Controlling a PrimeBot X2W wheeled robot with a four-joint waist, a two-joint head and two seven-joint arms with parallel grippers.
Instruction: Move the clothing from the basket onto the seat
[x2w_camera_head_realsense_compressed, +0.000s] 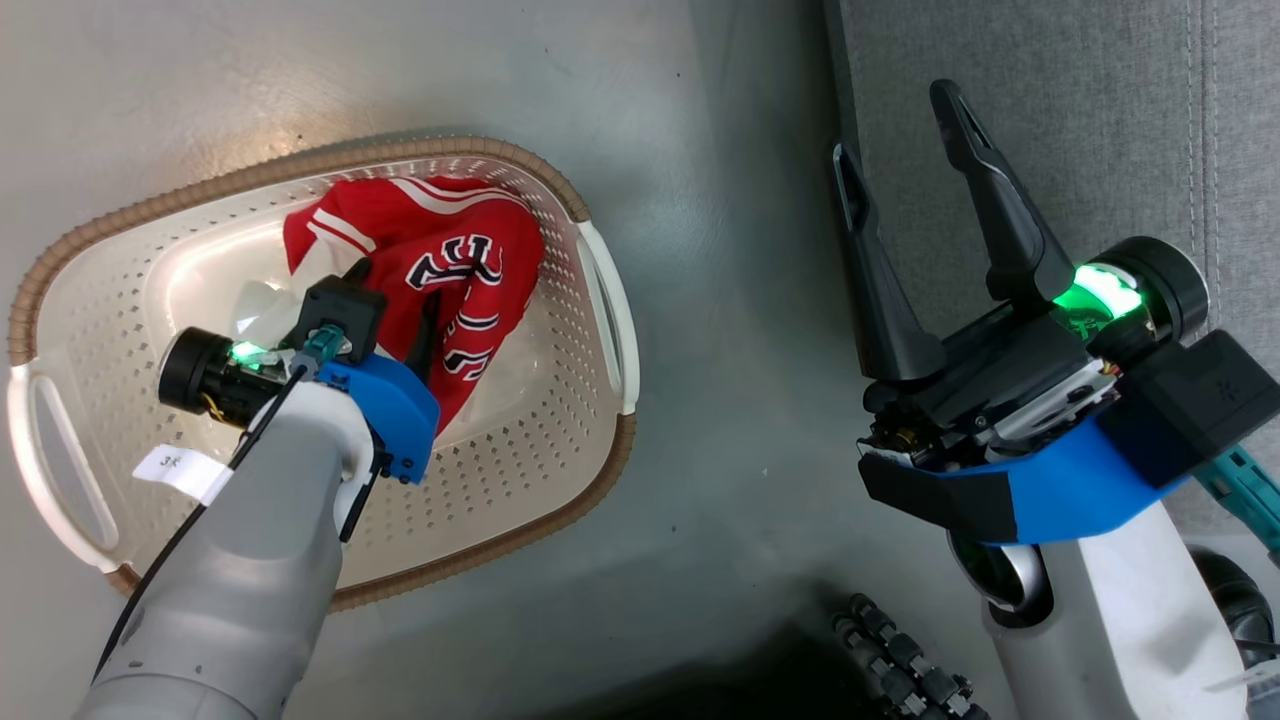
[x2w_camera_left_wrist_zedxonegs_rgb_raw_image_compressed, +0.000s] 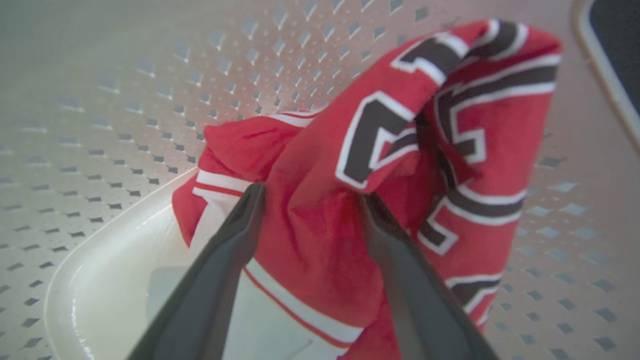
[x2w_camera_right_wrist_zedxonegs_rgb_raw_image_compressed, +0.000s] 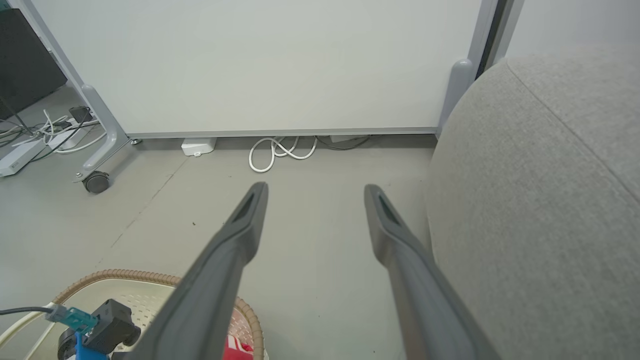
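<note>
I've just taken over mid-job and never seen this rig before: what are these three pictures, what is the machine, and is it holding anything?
It is a wheeled robot with two arms, each ending in a two-fingered gripper. The head picture looks down from its head: the basket sits on the floor with red clothing inside, the grey seat at the right. The left gripper reaches into the basket; its wrist picture looks along its fingers, which stand open either side of a fold of the clothing, not closed on it. The right gripper hangs open beside the seat; its wrist picture shows floor, seat and a white panel. Nothing is held yet.
</note>
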